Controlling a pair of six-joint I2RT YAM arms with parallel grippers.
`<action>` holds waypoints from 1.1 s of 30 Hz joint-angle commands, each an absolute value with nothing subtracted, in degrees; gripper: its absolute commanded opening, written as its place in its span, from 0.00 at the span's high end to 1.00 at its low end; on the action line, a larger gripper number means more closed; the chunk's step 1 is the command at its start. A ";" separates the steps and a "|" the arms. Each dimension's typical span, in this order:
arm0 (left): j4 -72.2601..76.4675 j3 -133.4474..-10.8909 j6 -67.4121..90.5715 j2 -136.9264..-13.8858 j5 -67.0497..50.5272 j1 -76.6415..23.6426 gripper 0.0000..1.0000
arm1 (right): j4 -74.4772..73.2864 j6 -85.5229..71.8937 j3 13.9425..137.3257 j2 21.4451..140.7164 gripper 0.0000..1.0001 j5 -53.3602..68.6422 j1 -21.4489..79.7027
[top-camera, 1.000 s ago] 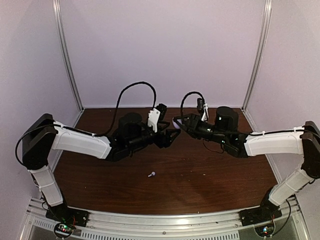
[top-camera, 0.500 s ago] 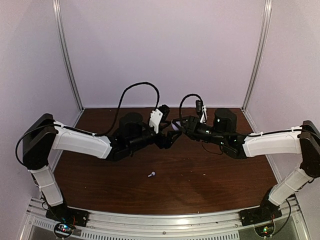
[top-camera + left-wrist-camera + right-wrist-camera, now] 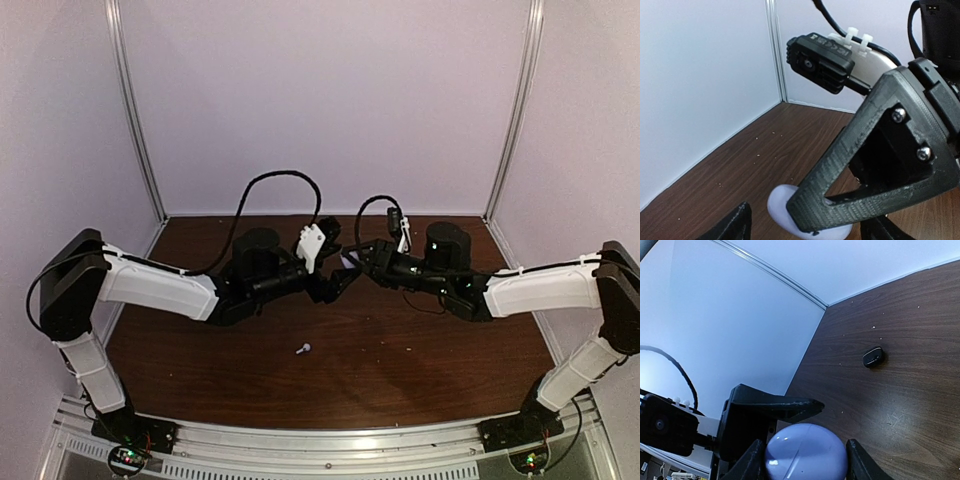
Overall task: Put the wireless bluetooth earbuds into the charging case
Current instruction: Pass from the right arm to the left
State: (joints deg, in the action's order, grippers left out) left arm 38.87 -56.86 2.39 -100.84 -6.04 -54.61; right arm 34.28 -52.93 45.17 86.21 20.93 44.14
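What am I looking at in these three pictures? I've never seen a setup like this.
Two robot arms are bolted at the near edge of a brown table. The overhead picture looks down from behind them. The other two come from a camera on each wrist, looking along that arm's own fingers. Where the arms meet, the right gripper is clamped on a pale, rounded charging case. The left gripper faces it, fingers spread on either side of the case. On the wood lie a white earbud and, seen in the right wrist view, a small black box-like object.
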 commanded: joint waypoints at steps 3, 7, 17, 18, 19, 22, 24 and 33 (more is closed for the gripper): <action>41.44 -56.20 -4.67 -98.08 -9.22 -54.93 0.25 | 34.89 -53.04 44.32 85.81 0.66 21.95 44.91; 39.04 -56.82 -7.64 -97.82 -10.58 -54.88 0.28 | 34.73 -52.95 44.28 85.87 0.66 22.57 45.09; 34.03 -57.36 -11.57 -96.85 -13.03 -54.93 0.47 | 32.79 -51.80 44.73 84.80 0.66 23.10 45.35; 33.97 -57.19 -11.83 -96.59 -12.97 -54.93 0.49 | 32.67 -51.74 44.74 84.67 0.66 23.23 45.33; 33.87 -57.11 -12.06 -96.33 -13.07 -54.93 0.51 | 32.62 -51.61 44.74 84.58 0.66 23.52 45.32; 33.09 -56.93 -12.92 -95.46 -13.97 -54.93 0.57 | 32.45 -51.18 44.77 84.32 0.59 24.88 45.35; 32.81 -56.55 -13.44 -94.51 -15.00 -54.93 0.59 | 32.07 -50.45 44.61 83.72 0.54 25.98 45.35; 29.80 -54.52 -13.51 -87.63 -22.44 -54.87 0.65 | 32.19 -45.14 42.25 78.23 0.30 36.29 42.83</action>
